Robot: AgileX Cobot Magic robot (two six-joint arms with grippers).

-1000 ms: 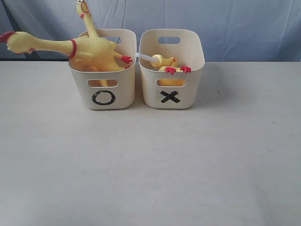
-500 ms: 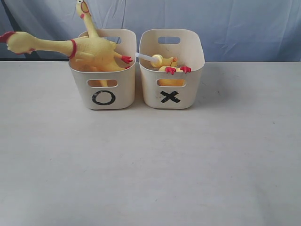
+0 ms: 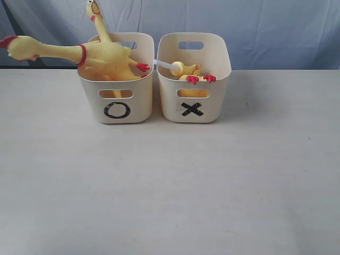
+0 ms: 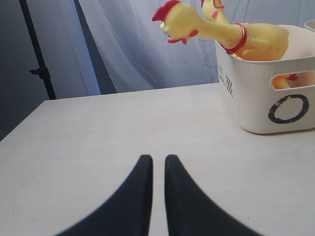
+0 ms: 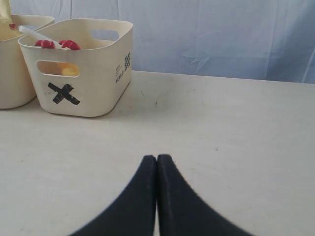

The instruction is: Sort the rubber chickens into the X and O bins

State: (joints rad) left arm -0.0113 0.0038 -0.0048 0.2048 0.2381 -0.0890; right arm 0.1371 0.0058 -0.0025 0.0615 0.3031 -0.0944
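Exterior view shows the O bin (image 3: 116, 101) at about 11 o'clock from the middle of the worktop (image 3: 170, 186), and the X bin (image 3: 194, 103) just beside it at 12 o'clock. All rubber chickens that I can see are inside the bins, and none lies on the worktop.

One long chicken (image 3: 103, 56) lies across the rim of the O bin, and its head hangs out toward 9 o'clock. A second chicken (image 3: 95, 13) stands up behind it with the beak open. In the X bin I see red feet (image 3: 201, 78) over the front rim and yellow rubber through the handle slot. How many chickens are there, I cannot tell.

I judge these toys to be light, soft and bendy, with a skin that is not slippery. The thick body gives the safest hold, because the thin neck would fold and swing. The overhanging long chicken could tip out if it is pushed at the head.

The left pincer (image 4: 158, 160) has only a thin slit between its tips and holds nothing. The right pincer (image 5: 156, 158) is clenched, tips touching, also with nothing in it.

For writing, there is the black O (image 3: 116, 110) and the black X (image 3: 192, 109). Each bin has also a small printed label with stripes on its side (image 5: 122, 69), too small to read.
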